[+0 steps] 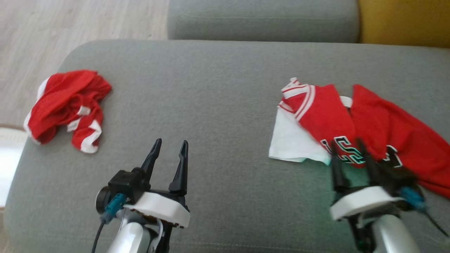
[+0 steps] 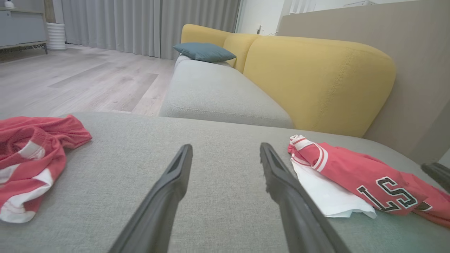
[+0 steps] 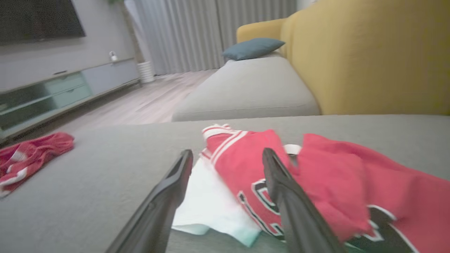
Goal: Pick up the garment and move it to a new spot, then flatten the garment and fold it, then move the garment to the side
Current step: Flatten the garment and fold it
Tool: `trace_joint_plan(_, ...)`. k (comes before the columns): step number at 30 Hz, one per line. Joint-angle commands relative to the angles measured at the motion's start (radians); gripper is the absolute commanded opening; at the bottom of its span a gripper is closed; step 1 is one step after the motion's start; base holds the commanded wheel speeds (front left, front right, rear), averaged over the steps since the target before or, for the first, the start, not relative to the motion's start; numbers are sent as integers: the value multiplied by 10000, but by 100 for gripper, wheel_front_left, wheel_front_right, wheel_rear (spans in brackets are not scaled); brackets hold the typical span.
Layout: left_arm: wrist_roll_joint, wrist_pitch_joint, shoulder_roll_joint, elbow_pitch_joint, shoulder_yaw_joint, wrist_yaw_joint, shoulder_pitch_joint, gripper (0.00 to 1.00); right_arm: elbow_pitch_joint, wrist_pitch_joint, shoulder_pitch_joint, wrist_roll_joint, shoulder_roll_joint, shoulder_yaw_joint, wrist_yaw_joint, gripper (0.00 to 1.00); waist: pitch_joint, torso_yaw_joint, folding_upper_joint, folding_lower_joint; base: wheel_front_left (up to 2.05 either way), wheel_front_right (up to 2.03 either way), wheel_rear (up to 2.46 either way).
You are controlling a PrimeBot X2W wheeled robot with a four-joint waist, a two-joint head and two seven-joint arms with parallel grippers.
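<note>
A red jersey point(image 1: 372, 119) with white trim and black lettering lies rumpled at the right of the grey sofa seat point(image 1: 218, 105), partly over a white cloth point(image 1: 291, 140). The same jersey point(image 2: 365, 175) point(image 3: 316, 175) appears in both wrist views. My right gripper point(image 1: 346, 151) is open just at the jersey's near edge, its fingers blurred, with the lettering between and beyond them. My left gripper point(image 1: 170, 144) is open over bare cushion in the middle, holding nothing. A second red and white garment point(image 1: 66, 105) lies bunched at the seat's left end.
A further grey seat point(image 2: 218, 91) extends behind, with a yellow backrest point(image 2: 316, 77) and a teal pillow point(image 2: 204, 52). Wood floor point(image 1: 70, 28) lies beyond the left edge of the cushion. A low TV cabinet point(image 3: 70, 88) stands across the room.
</note>
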Motion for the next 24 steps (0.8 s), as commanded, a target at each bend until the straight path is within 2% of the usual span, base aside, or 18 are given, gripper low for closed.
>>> trace_joint_plan(1, 17, -55, 29, -319, 217, -24, -548, 100, -209, 221, -608, -340, -65, 674, -7, 100, 254, 340, -1, 0, 0, 0, 0)
trace_joint_plan(5, -11, -55, 29, -315, 154, -28, -631, 100, 320, 690, -950, -820, -65, 1363, -7, 100, 479, 714, -1, 0, 0, 0, 0)
trace_joint_plan(9, -46, -55, 29, -303, 113, -37, -737, 100, 1509, 1222, -1568, -1531, -65, 1785, -7, 100, 735, 1240, -1, 0, 0, 0, 0)
trace_joint_plan(14, -62, -55, 29, -284, 133, -36, -818, 100, 3077, 1453, -2265, -2453, -82, 1492, -7, 100, 913, 1778, -1, 0, 0, 0, 0)
trace_joint_plan(19, -45, -55, 29, -293, 192, -56, -817, 100, 4225, 1550, -2687, -3022, -76, 855, -7, 100, 997, 2010, -1, 0, 0, 0, 0)
trace_joint_plan(20, -45, -55, 29, -297, 195, -59, -818, 100, 4429, 1574, -2745, -3075, -74, 714, -7, 44, 1008, 2030, -1, 0, 0, 0, 0)
trace_joint_plan(21, -47, -55, 29, -300, 194, -57, -826, 100, 4603, 1560, -2805, -3104, -72, 624, -7, 0, 1020, 2040, -1, 0, 0, 0, 0)
trace_joint_plan(24, -57, -55, 29, -294, 179, -34, -879, 100, 4964, 1307, -2991, -2769, -68, 773, -7, 0, 1029, 2017, -1, 0, 0, 0, 0)
